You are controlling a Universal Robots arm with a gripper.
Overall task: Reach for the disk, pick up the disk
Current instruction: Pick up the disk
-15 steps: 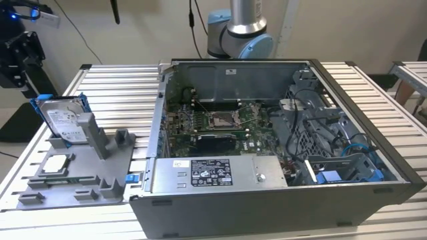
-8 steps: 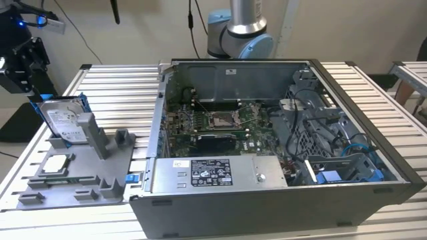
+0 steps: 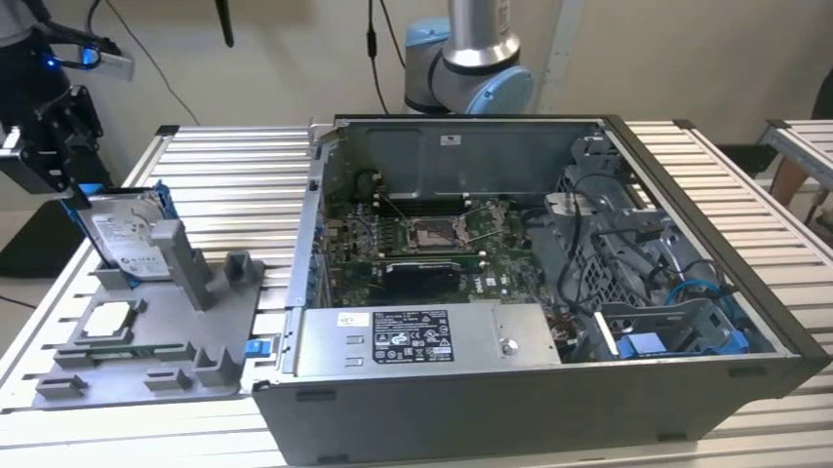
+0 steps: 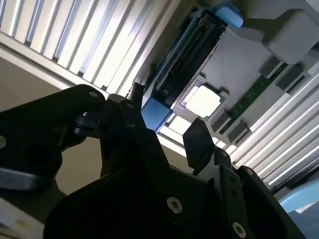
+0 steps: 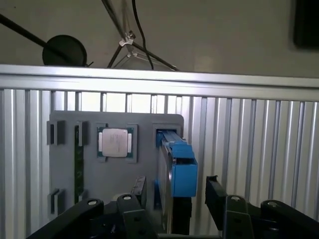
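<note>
Spread and gripping nothing, fingers (image 5: 215, 191) of the gripper (image 5: 177, 196) flank the disk (image 5: 183, 172), standing on edge along one edge of the grey holder plate (image 5: 65, 169), its long axis running between them.

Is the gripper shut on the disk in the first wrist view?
No: the gripper is open, one finger on each side of the disk, with gaps showing.

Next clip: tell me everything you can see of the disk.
The disk is a flat silver drive with a white label and a blue plastic frame round its edges. It stands on edge in a slot of the grey tray, at the exterior view's left. The open gripper is at its upper end, one finger to each side, neither seeming to touch it.
</note>
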